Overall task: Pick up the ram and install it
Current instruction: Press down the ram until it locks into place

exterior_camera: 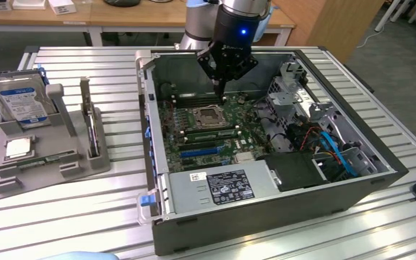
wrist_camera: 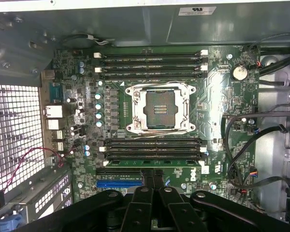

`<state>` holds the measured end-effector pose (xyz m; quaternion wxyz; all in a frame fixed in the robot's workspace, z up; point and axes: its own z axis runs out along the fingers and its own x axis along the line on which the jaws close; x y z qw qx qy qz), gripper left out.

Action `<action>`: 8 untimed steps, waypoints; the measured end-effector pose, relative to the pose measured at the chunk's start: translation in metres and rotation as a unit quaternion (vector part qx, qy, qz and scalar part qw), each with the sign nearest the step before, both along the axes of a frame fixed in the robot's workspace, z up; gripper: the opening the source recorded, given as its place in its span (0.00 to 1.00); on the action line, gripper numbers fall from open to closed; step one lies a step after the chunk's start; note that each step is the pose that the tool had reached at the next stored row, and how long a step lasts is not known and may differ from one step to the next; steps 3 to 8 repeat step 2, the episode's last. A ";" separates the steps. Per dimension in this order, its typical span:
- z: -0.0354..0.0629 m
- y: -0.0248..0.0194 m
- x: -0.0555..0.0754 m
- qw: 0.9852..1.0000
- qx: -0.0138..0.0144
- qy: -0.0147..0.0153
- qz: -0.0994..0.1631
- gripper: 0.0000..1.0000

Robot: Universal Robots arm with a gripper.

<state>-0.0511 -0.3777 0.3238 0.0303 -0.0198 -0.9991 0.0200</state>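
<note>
A thin green ram stick (exterior_camera: 47,160) lies flat on the grey holder (exterior_camera: 85,162) at the exterior view's left, far from my gripper. My gripper (exterior_camera: 219,93) hangs inside the open computer case (exterior_camera: 266,216), above the motherboard and just behind the empty CPU socket (exterior_camera: 208,115). Its fingers (wrist_camera: 146,176) are shut, with nothing visible between them. In the wrist view my gripper (wrist_camera: 152,175) points at the bank of memory slots below the socket (wrist_camera: 158,107). The slot nearest the fingertips holds a green stick (wrist_camera: 130,164) standing on edge; the slots beside it are dark.
On the holder stand a blue-labelled hard drive (exterior_camera: 21,102) and a square silver CPU chip (exterior_camera: 19,147). Inside the case are the power supply (exterior_camera: 222,187), the drive cage (exterior_camera: 294,92) and bundles of black and blue cables (exterior_camera: 338,151). Case walls ring the board.
</note>
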 end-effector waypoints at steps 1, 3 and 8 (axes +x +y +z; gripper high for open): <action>0.0000 0.0000 0.000 1.000 0.000 0.000 0.000 0.10; 0.0000 0.0000 0.000 1.000 0.000 0.000 0.000 0.10; 0.0000 0.0000 0.000 1.000 0.000 0.000 0.000 0.10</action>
